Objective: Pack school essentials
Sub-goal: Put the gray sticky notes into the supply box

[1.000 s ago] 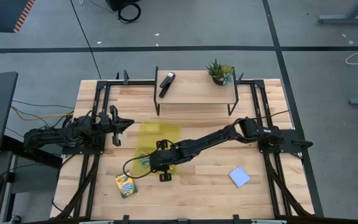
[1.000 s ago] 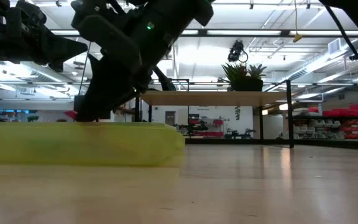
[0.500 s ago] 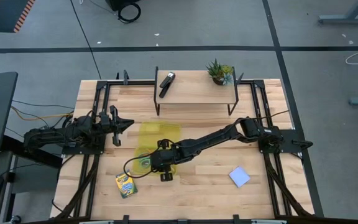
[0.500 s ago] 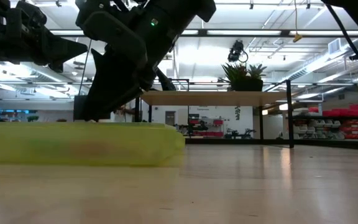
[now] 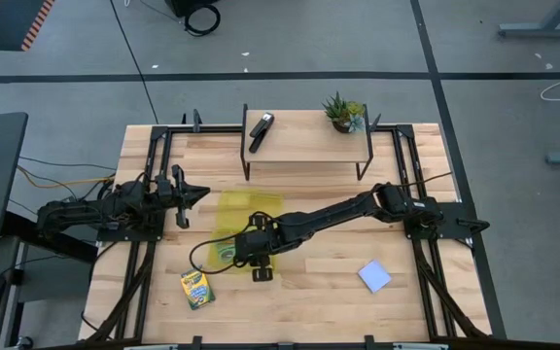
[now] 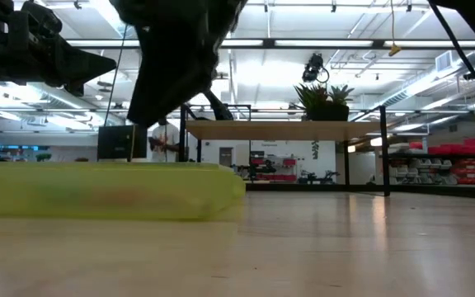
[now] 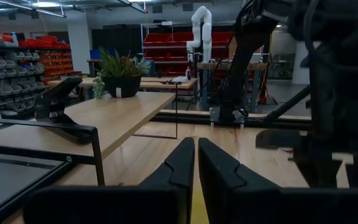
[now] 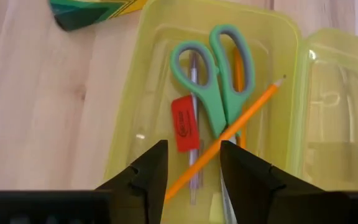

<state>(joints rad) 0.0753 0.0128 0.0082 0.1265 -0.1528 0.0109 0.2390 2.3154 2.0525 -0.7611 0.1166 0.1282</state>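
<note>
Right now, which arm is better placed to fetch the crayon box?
Right. Its open hand hovers over the yellow case, near the crayon box; the left hand waits shut at the table's left edge.

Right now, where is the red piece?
In the right wrist view, the red piece lies inside the yellow case, beside the scissors, with the pencil close by.

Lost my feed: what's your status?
Right gripper open above yellow case. Scissors, pencil, red piece inside. Left gripper shut, waiting.
</note>
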